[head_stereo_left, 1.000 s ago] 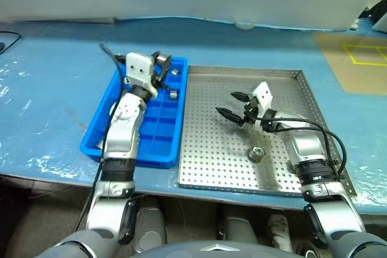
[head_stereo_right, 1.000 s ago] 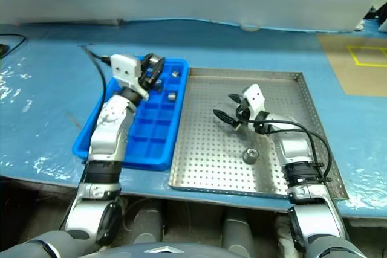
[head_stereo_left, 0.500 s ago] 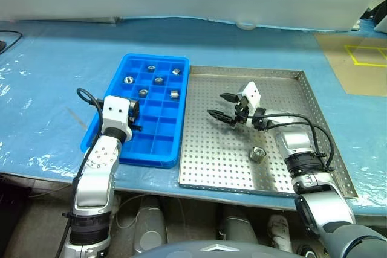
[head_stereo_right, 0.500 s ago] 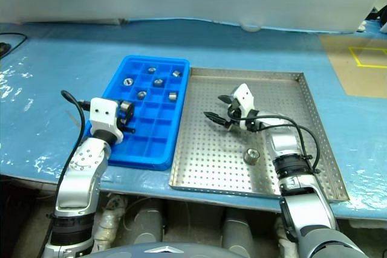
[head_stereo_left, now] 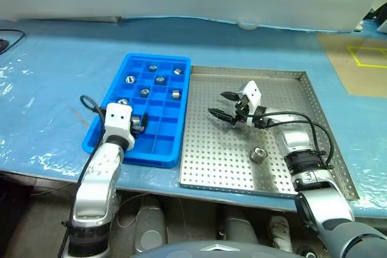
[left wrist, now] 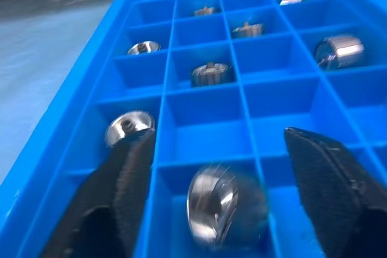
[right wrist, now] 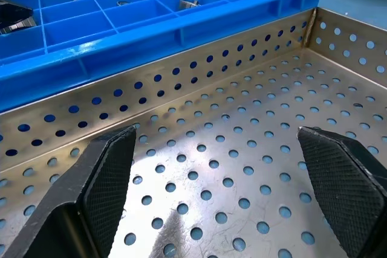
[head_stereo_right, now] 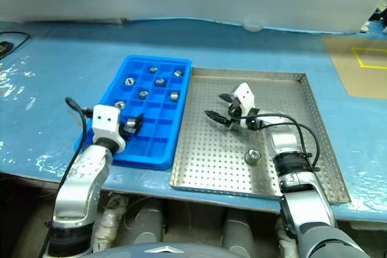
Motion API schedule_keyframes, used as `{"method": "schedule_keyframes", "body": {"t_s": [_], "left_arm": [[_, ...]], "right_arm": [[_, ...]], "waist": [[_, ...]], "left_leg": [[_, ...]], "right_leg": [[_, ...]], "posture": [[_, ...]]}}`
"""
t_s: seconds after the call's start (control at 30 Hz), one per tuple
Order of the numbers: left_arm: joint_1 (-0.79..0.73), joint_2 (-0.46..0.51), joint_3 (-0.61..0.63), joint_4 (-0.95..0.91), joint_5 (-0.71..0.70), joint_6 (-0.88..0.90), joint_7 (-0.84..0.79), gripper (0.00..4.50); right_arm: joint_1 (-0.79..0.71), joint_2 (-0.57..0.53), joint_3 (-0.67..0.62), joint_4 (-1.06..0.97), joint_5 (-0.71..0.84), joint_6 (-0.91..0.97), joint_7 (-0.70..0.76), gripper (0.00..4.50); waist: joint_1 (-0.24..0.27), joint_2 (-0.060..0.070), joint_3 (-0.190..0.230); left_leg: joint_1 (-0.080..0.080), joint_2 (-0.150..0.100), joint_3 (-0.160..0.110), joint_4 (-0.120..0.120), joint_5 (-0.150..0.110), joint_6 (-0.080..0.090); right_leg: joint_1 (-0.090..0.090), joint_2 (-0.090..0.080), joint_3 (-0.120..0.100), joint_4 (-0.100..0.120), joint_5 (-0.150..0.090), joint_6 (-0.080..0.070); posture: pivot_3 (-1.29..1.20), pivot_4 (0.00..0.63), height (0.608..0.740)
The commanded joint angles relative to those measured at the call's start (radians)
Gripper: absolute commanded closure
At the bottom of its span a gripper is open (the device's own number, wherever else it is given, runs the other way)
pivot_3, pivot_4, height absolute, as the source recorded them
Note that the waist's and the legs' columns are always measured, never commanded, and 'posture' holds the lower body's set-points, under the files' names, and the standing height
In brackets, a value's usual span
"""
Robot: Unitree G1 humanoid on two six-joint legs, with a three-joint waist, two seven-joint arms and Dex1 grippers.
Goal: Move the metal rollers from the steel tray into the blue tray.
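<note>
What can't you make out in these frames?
- Roller between the left gripper's jaws, left wrist view: blurred, so whether it has settled in its compartment of the blue tray is unclear.
- Rollers in the far compartments, head views: too small to see their holes.
- Last roller on the steel tray: which way it lies is too small to tell.
- Right gripper, jaws open: its exact height above the tray floor cannot be judged.

My left wrist view shows one roller (left wrist: 227,211) smeared by blur between my fingers (left wrist: 130,179), so its hole is unreadable. The blue tray (left wrist: 115,34) runs off that frame's right and bottom edges. In the head view, far rollers (head_stereo_left: 152,67) are too small to detail.
</note>
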Motion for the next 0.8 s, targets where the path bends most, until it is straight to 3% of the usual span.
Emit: {"method": "schedule_keyframes", "body": {"t_s": [0.03,0.17,0.33,0.5,0.6,0.7,0.8], "left_arm": [[-0.109,0.028,-0.058,0.042,-0.076,-0.080,-0.127,0.91],[-0.224,0.076,-0.105,0.173,-0.136,-0.178,-0.287,0.91],[-0.351,0.085,-0.123,0.338,-0.216,-0.248,-0.438,0.91],[-0.445,0.066,-0.143,0.488,-0.207,-0.318,-0.481,0.91],[-0.468,0.056,-0.149,0.538,-0.206,-0.346,-0.492,0.91],[-0.473,0.055,-0.155,0.570,-0.197,-0.371,-0.494,0.85],[-0.471,0.060,-0.152,0.581,-0.184,-0.388,-0.478,0.85]], "right_arm": [[0.021,-0.052,-0.052,-0.141,0.061,0.066,0.024,0.00],[0.115,-0.131,-0.103,-0.342,0.151,0.227,0.037,0.00],[0.323,-0.260,-0.104,-0.591,0.157,0.342,0.034,0.00],[0.490,-0.324,-0.092,-0.720,0.147,0.387,0.007,0.00],[0.536,-0.322,-0.083,-0.746,0.143,0.413,-0.025,0.00],[0.560,-0.327,-0.049,-0.719,0.087,0.394,-0.058,0.63],[0.562,-0.323,-0.045,-0.710,0.088,0.388,-0.055,1.62]], "waist": [[0.008,0.000,0.000],[0.003,0.000,0.000],[-0.011,0.001,0.000],[-0.039,0.001,-0.001],[-0.060,0.001,-0.001],[-0.075,0.001,-0.001],[-0.082,0.001,-0.001]], "left_leg": [[0.000,-0.001,0.000,0.000,0.000,0.000],[0.000,-0.002,0.000,0.001,0.000,0.000],[0.002,0.000,0.001,-0.001,0.000,0.000],[0.005,-0.001,0.002,0.000,0.000,0.000],[0.005,-0.001,0.003,0.000,0.000,0.000],[0.005,-0.001,0.003,0.001,0.000,0.000],[0.005,-0.001,0.003,0.001,0.000,0.000]], "right_leg": [[0.000,0.000,0.000,0.000,0.000,0.000],[0.001,0.000,0.002,0.000,0.000,0.000],[0.000,0.001,0.003,0.000,0.000,0.001],[0.001,0.000,0.005,0.000,0.000,0.002],[0.002,0.000,0.006,0.001,-0.004,0.010],[0.002,0.000,0.006,0.001,-0.004,0.010],[0.001,0.000,0.006,0.001,-0.004,0.010]], "posture": [[0.10,0.150,0.740],[0.03,0.150,0.740],[-0.07,0.150,0.740],[-0.15,0.150,0.740],[-0.17,0.150,0.740],[-0.17,0.150,0.740],[-0.16,0.150,0.740]]}}
